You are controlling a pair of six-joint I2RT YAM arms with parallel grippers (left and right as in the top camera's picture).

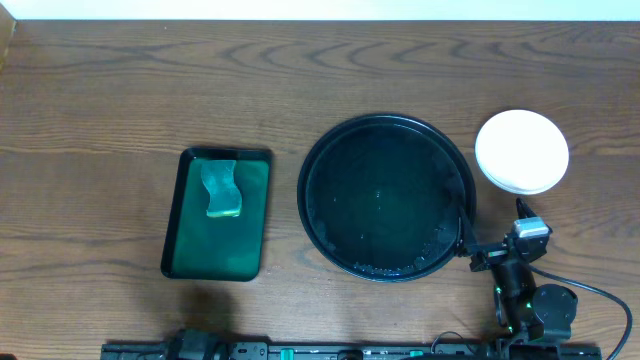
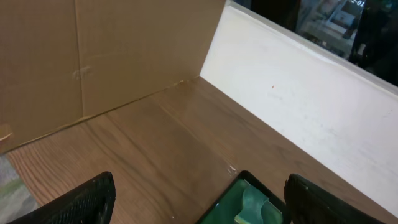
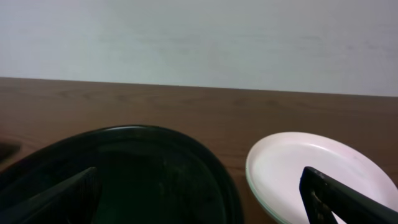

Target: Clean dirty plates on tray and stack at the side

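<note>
The round black tray [image 1: 385, 195] lies mid-table with nothing on it but some wet specks near its front rim. White plates [image 1: 521, 151] sit stacked on the table just right of it, and they look clean. My right gripper [image 3: 199, 205] is open and empty. It hangs low at the gap between the tray [image 3: 155, 174] and the plates [image 3: 305, 168], with one finger over each. My left gripper [image 2: 199, 208] is also open and empty, high up toward the front of the table, looking forward over the green tray [image 2: 249, 205].
A dark green rectangular tray [image 1: 190, 225] holding a teal sponge [image 1: 222, 188] sits left of the black tray. The right arm [image 1: 520, 260] stands at the front right edge. A cardboard wall [image 2: 124, 56] and a white wall [image 2: 298, 99] border the table.
</note>
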